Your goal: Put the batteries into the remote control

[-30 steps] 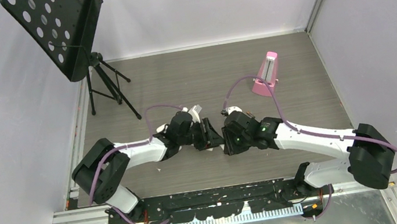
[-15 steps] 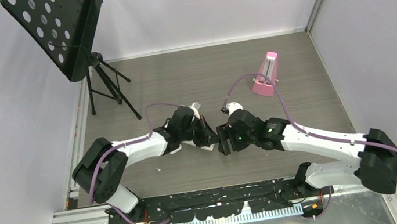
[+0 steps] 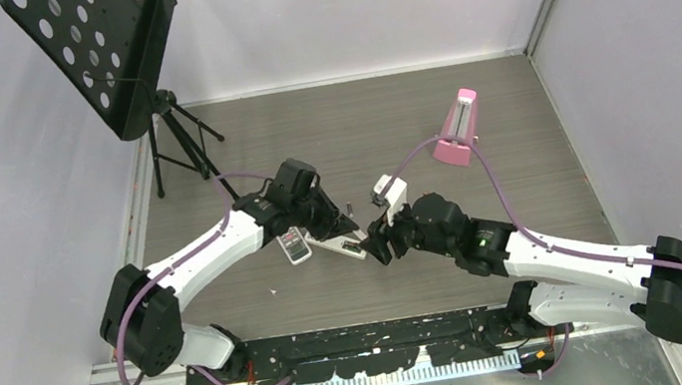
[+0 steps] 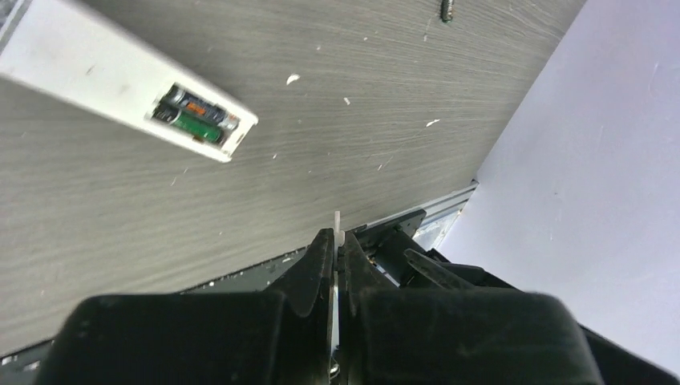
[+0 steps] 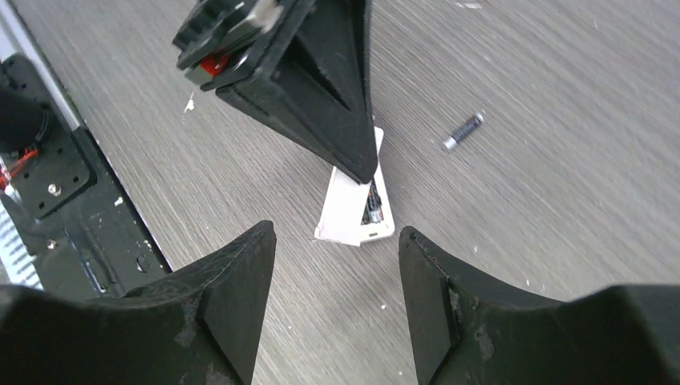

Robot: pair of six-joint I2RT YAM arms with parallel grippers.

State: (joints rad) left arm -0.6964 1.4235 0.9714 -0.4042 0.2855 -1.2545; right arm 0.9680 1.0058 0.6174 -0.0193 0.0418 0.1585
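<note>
A short remote control (image 3: 296, 247) with a dark button panel lies face up on the floor. Beside it a white remote (image 3: 353, 246) lies back up with its battery bay open and batteries (image 4: 195, 118) inside; it also shows in the right wrist view (image 5: 378, 215). One loose battery (image 3: 349, 207) lies apart on the floor (image 5: 463, 132), and shows at the top of the left wrist view (image 4: 447, 10). My left gripper (image 3: 331, 222) (image 4: 337, 237) is shut on a thin white cover plate (image 5: 341, 210), just above the white remote. My right gripper (image 3: 380, 247) (image 5: 337, 233) is open and empty, just short of that remote's end.
A pink metronome (image 3: 456, 128) stands at the back right. A black music stand (image 3: 111, 54) on a tripod stands at the back left. Grey walls close in on both sides. The black base rail (image 3: 368, 340) runs along the near edge.
The two grippers, close together over the remote before, are still close together, but higher. My left arm has swung back and left, uncovering both remotes. My right gripper has turned to face the white remote.
</note>
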